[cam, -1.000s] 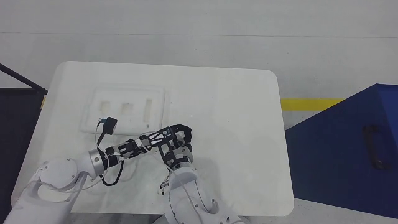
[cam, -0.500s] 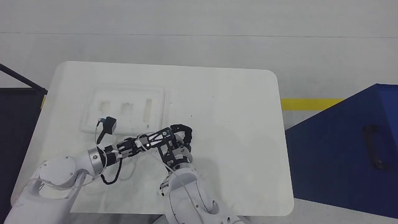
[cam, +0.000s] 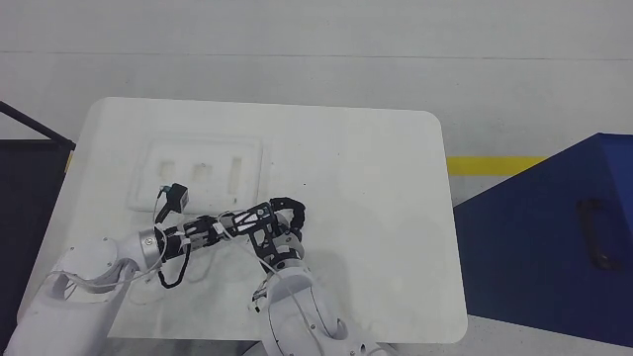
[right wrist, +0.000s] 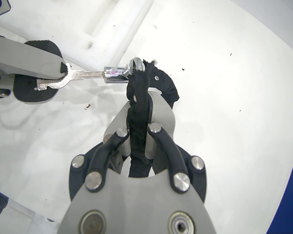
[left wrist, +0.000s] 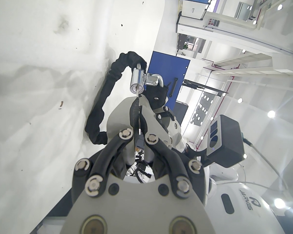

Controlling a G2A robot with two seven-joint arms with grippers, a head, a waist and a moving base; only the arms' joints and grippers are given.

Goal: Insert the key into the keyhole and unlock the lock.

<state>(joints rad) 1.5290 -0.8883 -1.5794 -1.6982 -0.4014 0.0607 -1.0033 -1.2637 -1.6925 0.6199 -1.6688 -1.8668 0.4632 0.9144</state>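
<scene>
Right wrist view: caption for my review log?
Left hand holds the key at the padlock, tip at its keyhole; right hand grips the black sleeved chain.

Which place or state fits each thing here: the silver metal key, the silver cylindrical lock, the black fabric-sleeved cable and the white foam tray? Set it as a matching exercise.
1 silver metal key
2 silver cylindrical lock
3 black fabric-sleeved cable
4 white foam tray

a lying on the table
b clamped in the right gripper
c pinched in the left gripper
d hooked to the cable's end

Pairs: 1-c, 2-d, 3-b, 4-a.
</scene>
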